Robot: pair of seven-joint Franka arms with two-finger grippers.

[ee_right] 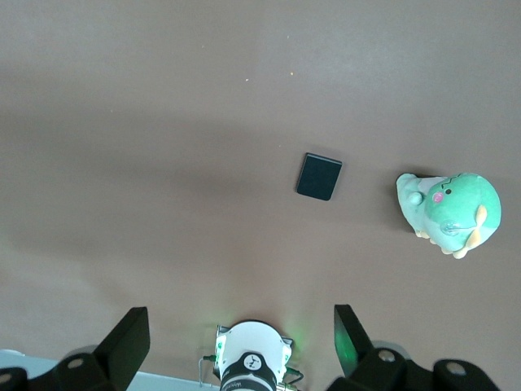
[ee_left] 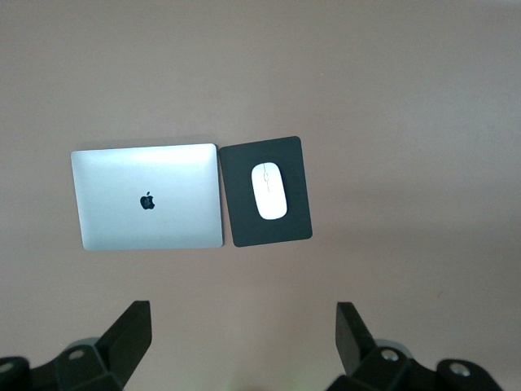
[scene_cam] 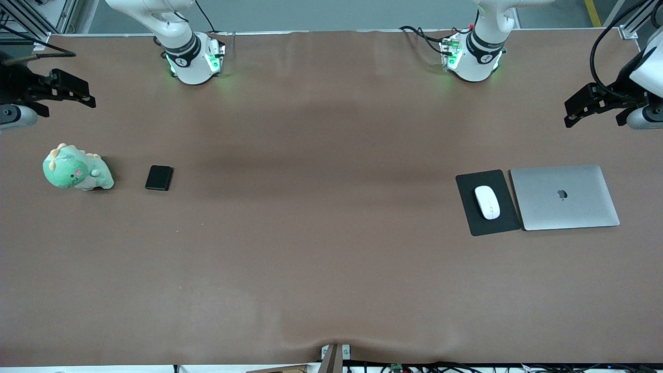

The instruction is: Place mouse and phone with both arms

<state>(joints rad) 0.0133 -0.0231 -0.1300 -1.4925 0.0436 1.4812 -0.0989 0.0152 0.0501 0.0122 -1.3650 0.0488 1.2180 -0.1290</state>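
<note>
The phone (ee_right: 319, 176) is seen lying flat on the brown table (ee_right: 163, 122), just beside the green dinosaur plush (ee_right: 450, 211) but not touching it. The right gripper (ee_right: 242, 338) is held high over the table with its fingers (ee_right: 130, 338) spread wide and nothing gripped. A green-lit arm base (ee_right: 251, 362) is only seen in the distance between them.

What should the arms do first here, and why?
Probably lower the left gripper toward the mouse. The mouse lies untouched on the mouse pad beside the laptop, and that gripper hangs open and empty at the left arm's end of the table. The right gripper, also open, could likewise descend toward the phone beside the plush dinosaur.
</note>
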